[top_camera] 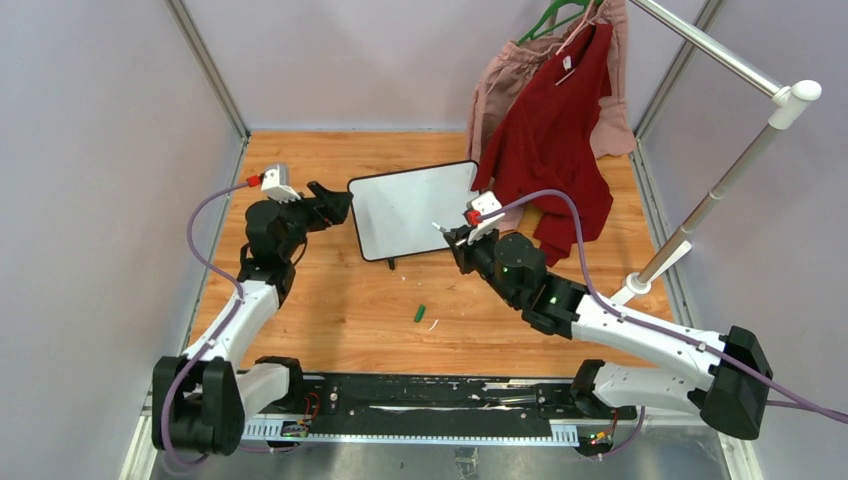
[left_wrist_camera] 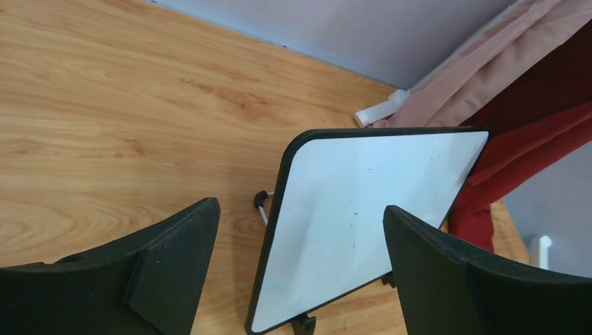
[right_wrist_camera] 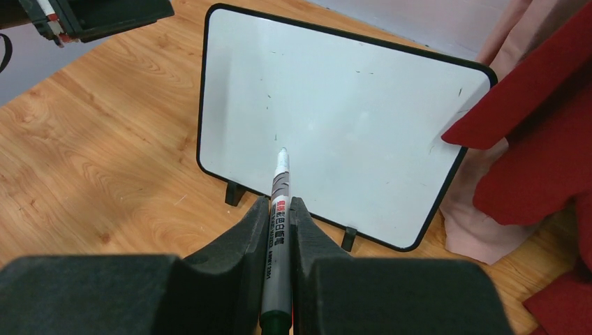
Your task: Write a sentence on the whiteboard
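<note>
Whiteboard (top_camera: pixel 415 210) stands propped on its small black feet on the wooden table (top_camera: pixel 330 300), far middle, face tilted toward me. Its face is white with only a few faint dark specks. My left gripper (top_camera: pixel 335 205) sits just beside the board's left corner, jaws spread wide with nothing between them. My right gripper (right_wrist_camera: pixel 279 206) is pinched narrow on a marker (right_wrist_camera: pixel 280 188), whose pale tip points at the lower middle of the board. I cannot tell whether the tip touches the surface. A red garment (top_camera: pixel 555 130) hangs over the board's right edge with a pink garment (top_camera: pixel 500 90) behind it, both on a rail (top_camera: pixel 730 180). The top view alone shows a small green cap (top_camera: pixel 421 313) lying on the table in front of the board, well apart from both claws. The right wrist view alone shows the marker's red label band. The left wrist view alone shows the board at a steep slant, with a light-coloured stand leg behind it.
</note>
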Tool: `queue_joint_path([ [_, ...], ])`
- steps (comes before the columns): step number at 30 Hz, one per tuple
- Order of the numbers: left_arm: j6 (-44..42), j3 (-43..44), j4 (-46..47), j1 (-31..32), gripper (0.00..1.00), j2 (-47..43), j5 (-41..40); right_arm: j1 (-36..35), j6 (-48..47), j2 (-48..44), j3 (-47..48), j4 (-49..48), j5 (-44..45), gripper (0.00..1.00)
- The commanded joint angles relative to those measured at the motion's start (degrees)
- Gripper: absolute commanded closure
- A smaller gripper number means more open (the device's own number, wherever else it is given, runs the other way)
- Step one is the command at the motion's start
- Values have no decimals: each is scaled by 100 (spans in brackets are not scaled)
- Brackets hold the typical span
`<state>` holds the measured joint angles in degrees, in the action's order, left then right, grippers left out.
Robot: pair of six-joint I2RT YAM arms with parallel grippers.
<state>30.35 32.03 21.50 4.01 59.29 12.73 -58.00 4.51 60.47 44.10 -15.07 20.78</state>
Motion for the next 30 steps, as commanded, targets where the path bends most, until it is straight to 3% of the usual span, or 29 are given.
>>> queue_joint_path([
  [1,609,-255,1742,-297,7,469,1083,-75,-132,94,223,-392,99,100],
  [4,1441,-707,3262,-621,7,896,1470,-80,-199,185,288,-405,71,100],
  [8,2126,-720,4256,-950,4,1439,1726,-77,-249,261,318,-461,46,100],
  [10,2126,-557,4259,-1026,0,1511,1853,-80,-243,276,306,-506,35,100],
  [13,1680,-372,3532,-1034,0,1394,1898,-79,-256,324,329,-580,57,100],
  [18,1150,-868,3068,-1034,1,1094,1544,-78,-329,480,427,-602,40,100],
  [23,1290,-885,2659,-1023,9,1127,1534,-89,-290,689,451,-704,-23,100],
  [30,1893,-1197,2989,-998,16,1193,1590,-237,-319,1350,589,-1115,-23,100],
])
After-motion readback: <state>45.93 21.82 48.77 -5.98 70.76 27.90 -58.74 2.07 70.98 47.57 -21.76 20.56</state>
